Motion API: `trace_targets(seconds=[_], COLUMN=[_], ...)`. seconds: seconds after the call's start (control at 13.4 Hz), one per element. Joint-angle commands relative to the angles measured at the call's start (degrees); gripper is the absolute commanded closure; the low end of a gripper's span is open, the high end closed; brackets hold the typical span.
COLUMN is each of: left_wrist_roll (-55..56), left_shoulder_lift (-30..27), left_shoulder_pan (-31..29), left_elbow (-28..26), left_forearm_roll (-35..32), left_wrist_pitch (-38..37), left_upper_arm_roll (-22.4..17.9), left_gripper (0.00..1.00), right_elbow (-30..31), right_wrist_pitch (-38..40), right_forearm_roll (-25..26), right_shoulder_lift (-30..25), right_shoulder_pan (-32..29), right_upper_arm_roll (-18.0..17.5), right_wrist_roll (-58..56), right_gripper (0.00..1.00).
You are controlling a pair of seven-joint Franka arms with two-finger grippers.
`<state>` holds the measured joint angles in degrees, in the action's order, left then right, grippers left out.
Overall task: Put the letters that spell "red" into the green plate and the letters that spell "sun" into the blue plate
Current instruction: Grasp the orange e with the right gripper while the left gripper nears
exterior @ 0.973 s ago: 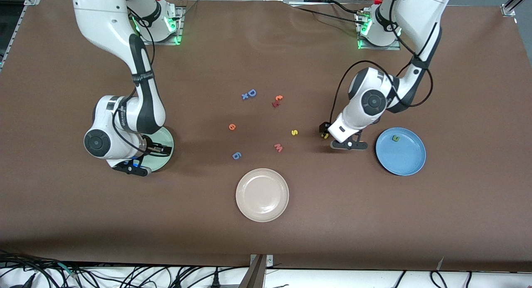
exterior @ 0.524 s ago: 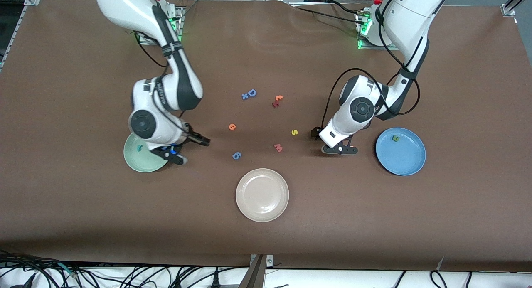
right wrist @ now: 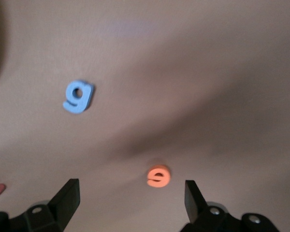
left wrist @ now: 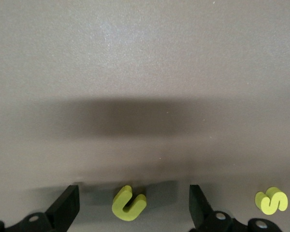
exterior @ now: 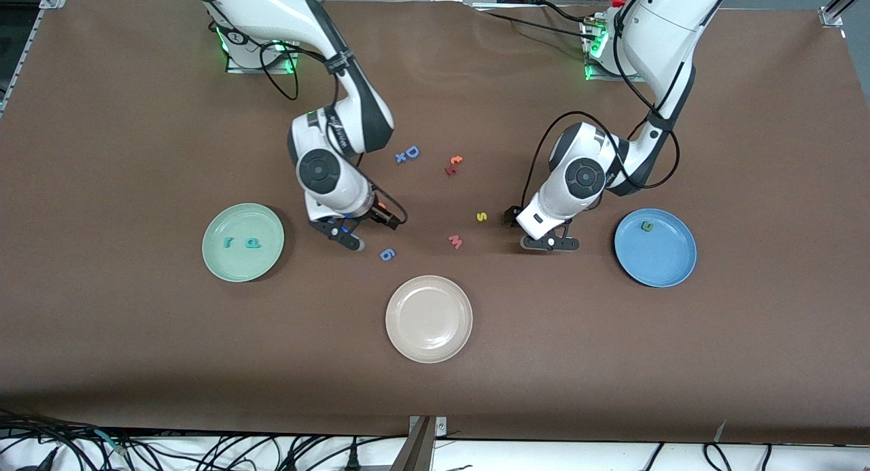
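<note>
Collecting is under way on both sides. Your right end effector [exterior: 363,226] hangs fingers apart over the orange e [right wrist: 158,176]; your left end effector [exterior: 537,232] brackets the yellow n [left wrist: 129,203], fingers apart, with the yellow s [exterior: 481,217] on the counter [exterior: 136,131] beside it. Next, lower and close.

Green plate [exterior: 217,260]: teal r [exterior: 229,241] and d [exterior: 252,242].
Blue plate [exterior: 673,267]: green u [exterior: 648,226].
White plate [exterior: 397,335]: nothing in it.

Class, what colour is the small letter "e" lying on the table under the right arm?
Orange. The letter "e" shows best in the right wrist view.
</note>
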<state>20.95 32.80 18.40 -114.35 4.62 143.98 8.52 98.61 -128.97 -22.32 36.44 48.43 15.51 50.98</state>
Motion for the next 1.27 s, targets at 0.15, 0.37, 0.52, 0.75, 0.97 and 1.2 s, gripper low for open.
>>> trace_targets(seconds=[0.15, 0.37, 0.52, 0.75, 0.97, 1.2], left_wrist_roll=[0.8, 1.2, 1.3, 1.6, 1.7, 1.8], left_shoulder_lift=[-1.2, -1.4, -2.1, -3.1, -3.6, -3.6], left_shoulder_pan=[0.4, 0.5, 0.5, 0.6, 1.3, 1.5], left_elbow=[-1.7, -1.8, -2.6, -3.9, -4.7, -5.0], left_forearm_roll=[-3.0, -3.0, -3.0, -3.0, -3.0, -3.0], left_wrist_pitch=[0.2, 0.2, 0.2, 0.2, 0.2, 0.3], left_upper_arm_roll=[-0.5, -0.4, -0.4, -0.4, -0.3, -0.4], left_gripper=[0.08, 0.13, 0.15, 0.23, 0.30, 0.32], right_elbow=[2.7, 3.7, 4.0, 4.1, 4.1, 4.1], right_wrist_pitch=[-2.0, -2.1, -2.0, -2.0, -1.8, -2.0], right_forearm_roll=[-0.4, -0.4, -0.4, -0.5, -0.6, -0.5], right_shoulder_lift=[2.3, 2.1, 2.1, 2.1, 2.1, 2.1], right_shoulder_pan=[2.0, 2.2, 2.3, 2.3, 2.3, 2.4], right_upper_arm_roll=[0.5, 0.5, 0.5, 0.5, 0.4, 0.4], right_wrist_roll=[0.9, 0.9, 1.0, 1.1, 1.3, 2.0], right_gripper=[0.05, 0.10, 0.16, 0.41, 0.43, 0.54])
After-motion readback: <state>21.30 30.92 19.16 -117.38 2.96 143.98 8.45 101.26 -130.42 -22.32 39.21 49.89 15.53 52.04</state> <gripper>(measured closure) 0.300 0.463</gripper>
